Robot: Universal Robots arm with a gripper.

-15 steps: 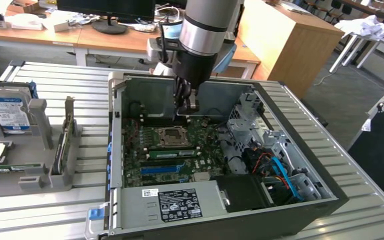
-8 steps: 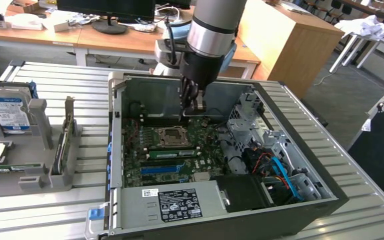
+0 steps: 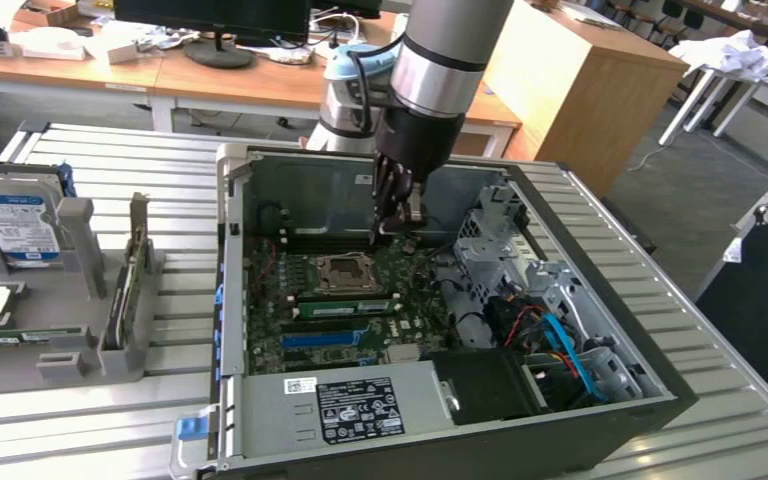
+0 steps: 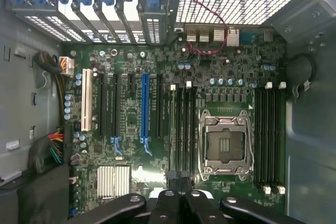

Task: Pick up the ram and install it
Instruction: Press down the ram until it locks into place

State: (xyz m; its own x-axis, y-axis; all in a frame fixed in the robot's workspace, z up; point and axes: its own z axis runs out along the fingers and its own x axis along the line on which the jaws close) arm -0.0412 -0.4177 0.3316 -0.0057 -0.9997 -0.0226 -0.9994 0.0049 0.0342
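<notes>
A long green ram stick (image 3: 344,306) sits on edge in a motherboard slot beside the CPU socket (image 3: 347,268), inside the open computer case (image 3: 231,250). In the wrist view the ram (image 4: 172,129) shows as the thin green strip in the slot row next to the socket (image 4: 224,144). My gripper (image 3: 406,226) hangs over the back of the motherboard, behind the socket and apart from the stick. Its black fingers (image 4: 167,203) are shut together with nothing between them, as the gripper (image 4: 178,196) shows in the wrist view.
A long blue slot (image 4: 145,106) and black card slots lie beside the ram slots. A grey holder (image 3: 77,350) at the exterior view's left carries a hard drive (image 3: 13,226) and another thin stick on edge (image 3: 123,298). Drive cages and cables (image 3: 551,335) fill the case's right.
</notes>
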